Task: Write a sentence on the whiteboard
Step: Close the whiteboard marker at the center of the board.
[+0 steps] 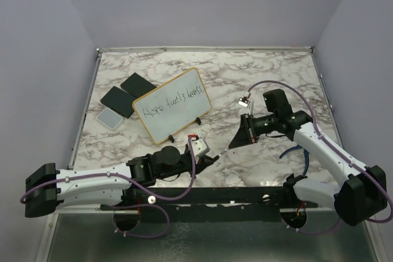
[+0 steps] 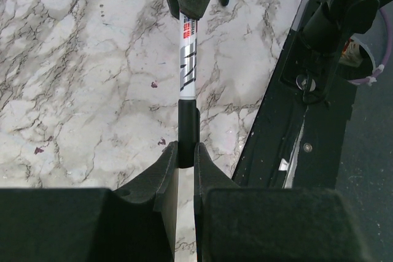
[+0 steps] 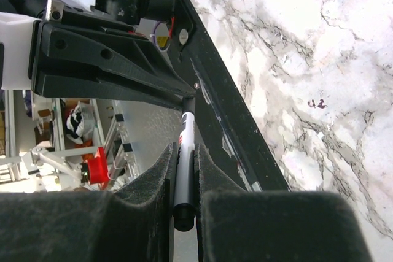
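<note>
Top external view: whiteboard [image 1: 175, 122] left of centre on tabletop [image 1: 258, 65], sentence [image 1: 167, 105] across it, looks complete. Left fingers [image 2: 161, 176] closed on black end of marker [image 2: 187, 65]; right fingers [image 3: 161, 179] closed on other end. Likely recapping: keep both ends aligned, push straight along barrel, hold firm, stay clear of board.

A handwritten sentence [image 1: 169, 104] in dark ink runs in one line across the whiteboard [image 1: 179, 122], which stands toward the far left corner of the table [image 1: 276, 65]. It seems to read "Hope fuels hearts", though the last word is cramped and uncertain. The marker [image 2: 187, 59] carries small red and black print, too blurred to read.
</note>
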Tool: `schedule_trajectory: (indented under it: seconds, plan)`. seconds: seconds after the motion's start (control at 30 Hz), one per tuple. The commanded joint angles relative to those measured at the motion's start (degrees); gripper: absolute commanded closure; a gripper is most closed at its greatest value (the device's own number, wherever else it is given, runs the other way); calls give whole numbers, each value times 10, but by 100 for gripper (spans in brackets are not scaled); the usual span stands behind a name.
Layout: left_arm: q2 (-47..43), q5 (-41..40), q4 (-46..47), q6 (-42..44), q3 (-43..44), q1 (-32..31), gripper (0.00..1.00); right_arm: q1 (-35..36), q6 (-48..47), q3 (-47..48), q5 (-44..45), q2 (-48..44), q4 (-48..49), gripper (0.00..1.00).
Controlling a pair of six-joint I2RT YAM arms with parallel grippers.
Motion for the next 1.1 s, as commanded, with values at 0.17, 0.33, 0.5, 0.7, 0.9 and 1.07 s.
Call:
schedule_trajectory:
  seconds: [0.17, 0.33, 0.5, 0.7, 0.9, 1.07]
  plan:
    - [0, -38, 136, 2, 3, 2, 100, 45, 57, -47, -3, -7, 39, 99]
    - [-1, -41, 140, 2, 2, 2, 100, 69, 73, -56, 7, 1, 61, 99]
    - [-2, -44, 144, 1, 0, 2, 100, 79, 82, -65, 10, 8, 76, 99]
    - [-9, -52, 151, 0, -7, 2, 100, 89, 88, -73, 16, 13, 84, 99]
    - [-8, -53, 156, 1, -10, 2, 100, 102, 108, -86, 19, 21, 113, 99]
    - [-8, -57, 166, -3, -16, 2, 100, 114, 130, -96, 21, 23, 140, 99]
